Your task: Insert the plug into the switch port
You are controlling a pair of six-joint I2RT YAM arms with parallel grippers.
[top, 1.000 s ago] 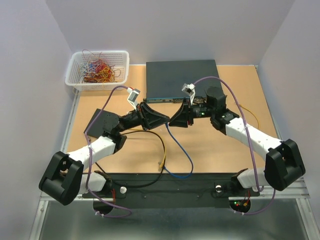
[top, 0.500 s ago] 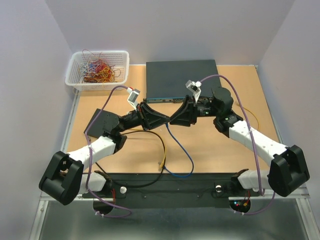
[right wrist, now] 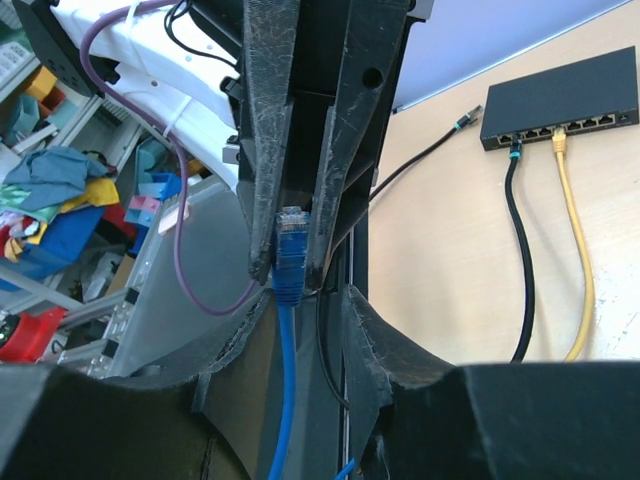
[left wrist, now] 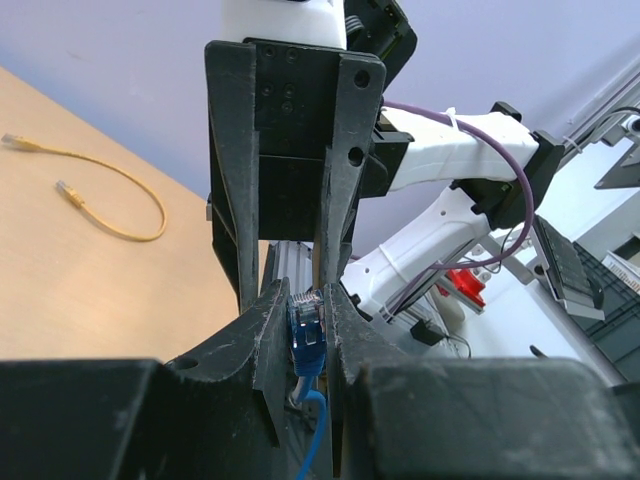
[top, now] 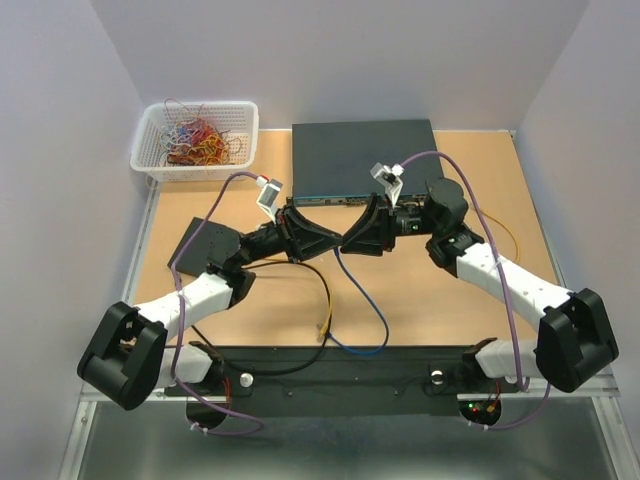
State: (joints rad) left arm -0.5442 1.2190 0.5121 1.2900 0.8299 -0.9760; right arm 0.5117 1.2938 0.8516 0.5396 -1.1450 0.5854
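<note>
The two arms meet tip to tip over the middle of the table, just in front of the big switch that sits at the far edge. The plug, a blue one, is up in the air at that meeting point, near the switch's near face but not in any port.

The left gripper has the plug. Its fingers are drawn in to a narrow gap and press on the plug from both sides, right at their tips. From the right wrist view it looks the same: the plug sits between the two dark fingers that come in from the far side.

The right gripper faces it head-on. Its fingers stand partly apart with nothing caught between them, and their tips come up just beside the left gripper's tips, on either side of the plug. I can't tell whether they touch the plug.

The blue cable drops from the plug through the gap between the right fingers, then runs along the table toward the near edge.

A small switch lies at the left, with a black and a yellow lead plugged into it. A white basket of coloured wires stands in the far left corner.
</note>
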